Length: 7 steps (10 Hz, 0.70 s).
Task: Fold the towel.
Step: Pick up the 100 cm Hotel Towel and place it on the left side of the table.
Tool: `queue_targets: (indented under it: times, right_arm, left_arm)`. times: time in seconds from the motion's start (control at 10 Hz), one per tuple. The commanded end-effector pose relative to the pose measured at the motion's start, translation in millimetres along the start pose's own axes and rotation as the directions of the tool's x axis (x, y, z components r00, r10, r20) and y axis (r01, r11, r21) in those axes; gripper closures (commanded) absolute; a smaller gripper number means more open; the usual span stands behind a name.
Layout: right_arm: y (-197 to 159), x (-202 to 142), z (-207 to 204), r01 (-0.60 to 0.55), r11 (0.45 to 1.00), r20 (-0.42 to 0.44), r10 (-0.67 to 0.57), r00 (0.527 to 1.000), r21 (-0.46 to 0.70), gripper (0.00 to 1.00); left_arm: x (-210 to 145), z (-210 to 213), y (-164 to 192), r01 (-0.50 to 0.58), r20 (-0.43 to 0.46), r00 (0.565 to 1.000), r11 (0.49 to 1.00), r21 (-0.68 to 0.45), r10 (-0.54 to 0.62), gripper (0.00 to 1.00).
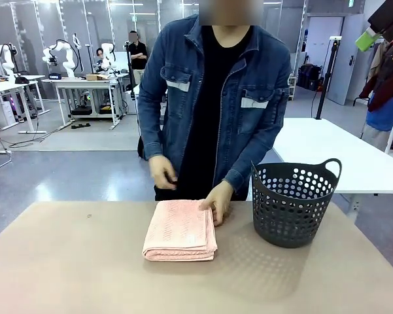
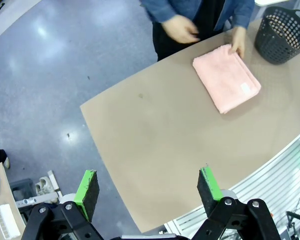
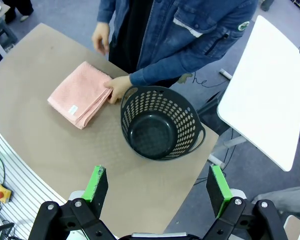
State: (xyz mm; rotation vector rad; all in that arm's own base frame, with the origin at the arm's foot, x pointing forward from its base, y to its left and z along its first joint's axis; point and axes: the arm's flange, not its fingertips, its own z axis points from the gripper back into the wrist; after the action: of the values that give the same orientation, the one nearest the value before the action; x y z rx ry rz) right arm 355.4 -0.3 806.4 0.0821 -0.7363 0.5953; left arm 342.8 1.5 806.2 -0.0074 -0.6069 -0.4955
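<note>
Lying folded beside the perforated basket (image 1: 294, 203), under a person's hand (image 1: 218, 200), the salmon-pink terry towel (image 1: 180, 230) is judged soft and light, best pinched at a hem corner, while the left gripper (image 2: 149, 192) and right gripper (image 3: 157, 189) are held spread wide, empty.

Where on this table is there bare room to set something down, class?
Free: the wide stretch left of the towel, and the near strip in front of towel and basket. Crowded: the gap between towel and basket, where the person's hand rests.
</note>
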Motion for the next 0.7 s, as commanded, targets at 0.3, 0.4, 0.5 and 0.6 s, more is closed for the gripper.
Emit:
queue_targets:
  times: [0.3,0.4,0.5,0.6]
  right_arm:
    - [-0.2,-0.3,0.5,0.002,1.0,-0.001,-0.002,1.0,-0.003,0.0]
    - [-0.2,-0.3,0.5,0.002,1.0,-0.001,-0.002,1.0,-0.003,0.0]
    - [-0.2,-0.3,0.5,0.002,1.0,-0.001,-0.002,1.0,-0.003,0.0]
    - [-0.2,-0.3,0.5,0.002,1.0,-0.001,-0.002,1.0,-0.003,0.0]
  left_arm:
    - [-0.7,1.5,-0.7,-0.005,-0.008,1.0,1.0,-0.012,0.004,0.0]
    - [-0.7,1.5,-0.7,-0.005,-0.008,1.0,1.0,-0.012,0.004,0.0]
    - [-0.7,1.5,-0.7,-0.005,-0.008,1.0,1.0,-0.012,0.004,0.0]
    - [-0.7,1.5,-0.7,-0.005,-0.008,1.0,1.0,-0.012,0.004,0.0]
